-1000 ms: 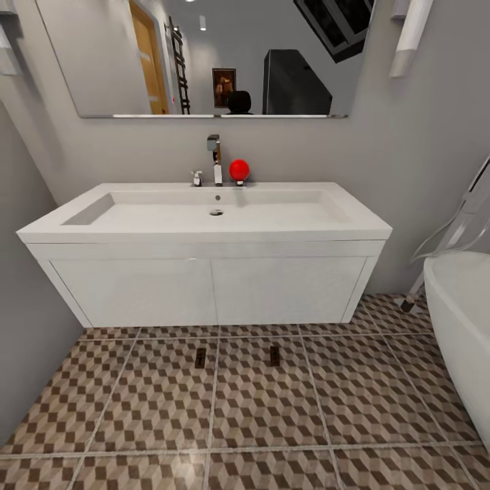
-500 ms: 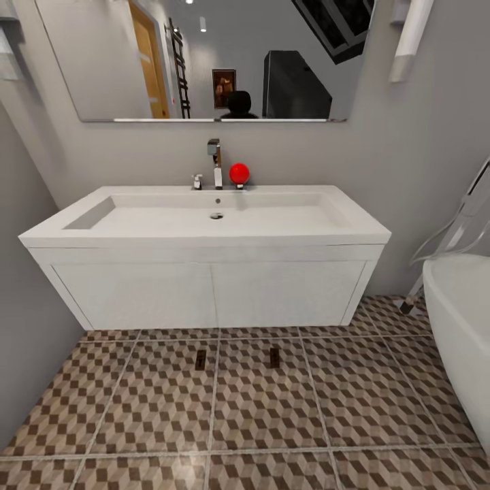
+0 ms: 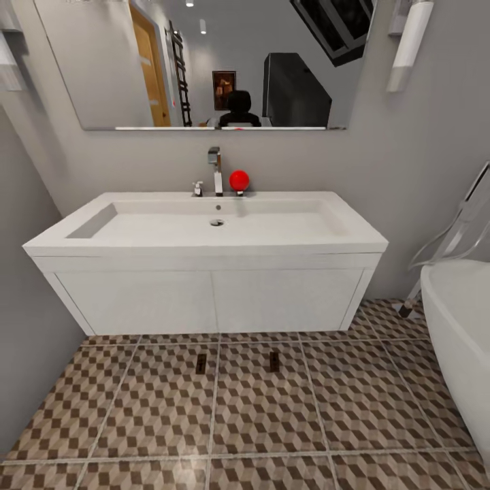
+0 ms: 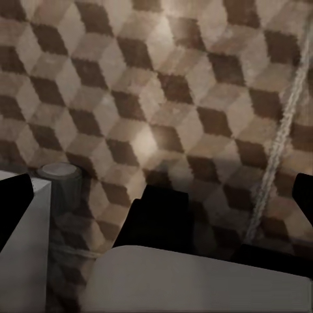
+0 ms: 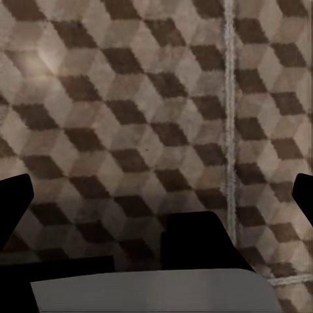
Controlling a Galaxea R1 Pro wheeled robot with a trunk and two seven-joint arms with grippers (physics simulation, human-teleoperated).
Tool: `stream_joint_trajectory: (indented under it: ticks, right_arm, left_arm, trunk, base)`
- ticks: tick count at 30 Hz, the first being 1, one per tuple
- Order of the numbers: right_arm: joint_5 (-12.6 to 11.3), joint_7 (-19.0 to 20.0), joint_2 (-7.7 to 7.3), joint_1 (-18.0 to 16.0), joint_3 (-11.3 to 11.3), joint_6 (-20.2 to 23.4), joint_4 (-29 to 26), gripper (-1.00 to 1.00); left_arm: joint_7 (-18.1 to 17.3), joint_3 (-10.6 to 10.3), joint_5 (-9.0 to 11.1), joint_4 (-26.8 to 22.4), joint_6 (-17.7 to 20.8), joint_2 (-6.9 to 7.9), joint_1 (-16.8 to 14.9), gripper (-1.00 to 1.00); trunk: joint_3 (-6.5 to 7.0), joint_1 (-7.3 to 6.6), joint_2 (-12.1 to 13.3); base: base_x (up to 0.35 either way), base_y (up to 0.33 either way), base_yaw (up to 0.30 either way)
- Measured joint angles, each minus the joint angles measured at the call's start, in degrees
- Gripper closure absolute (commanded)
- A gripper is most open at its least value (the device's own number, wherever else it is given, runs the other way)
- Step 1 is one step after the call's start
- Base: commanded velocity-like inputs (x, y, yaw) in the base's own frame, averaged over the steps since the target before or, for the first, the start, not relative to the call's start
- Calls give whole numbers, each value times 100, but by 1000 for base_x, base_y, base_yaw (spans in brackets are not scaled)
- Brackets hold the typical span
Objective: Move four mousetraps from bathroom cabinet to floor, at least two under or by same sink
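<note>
The tiled floor (image 3: 163, 408) carries two mousetraps (image 3: 201, 363) (image 3: 274, 361), well apart, side by side just in front of the sink unit (image 3: 211, 299). A white bathtub (image 3: 459, 327) stands at the right.

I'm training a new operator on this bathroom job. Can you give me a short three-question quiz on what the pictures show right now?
1. True or false: two mousetraps, one and another, lie on the patterned floor just in front of the white sink unit.
2. Multiple choice: what sits on the sink's back ledge beside the chrome tap? A) a red ball B) a green cup C) a blue towel
3. Fill in: in both wrist views, the left gripper and the right gripper are spread wide over bare floor, holding ____.

Key: 1 true; 2 A; 3 nothing
</note>
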Motion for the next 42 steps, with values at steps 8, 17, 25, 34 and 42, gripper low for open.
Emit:
stream_joint_trajectory:
  ticks: [8,17,25,34,42]
  right_arm:
    - [-18,0,0,0,-3,3,0,-100]
    - [-14,-9,6,0,-4,19,0,-100]
    - [-20,-10,-88,64,-8,21,20,-100]
    - [-8,-16,-614,86,-6,22,24,-100]
    - [-12,-18,-762,93,-4,16,18,-100]
  left_arm:
    - [0,0,-2,5,0,0,0,-100]
    - [0,-2,-6,5,5,-8,0,-100]
    - [0,-8,-39,7,4,-25,0,-100]
    - [0,-17,-53,9,-14,-9,0,-100]
    - [1,-36,-53,22,-404,39,0,-100]
  trunk:
    - [144,-176,321]
    - [305,-373,682]
    - [449,-549,1003]
    - [610,-747,1364]
    - [754,-923,1685]
  base:
    - [0,0,0]
    - [0,0,0]
    - [0,0,0]
    - [0,0,0]
    - [0,0,0]
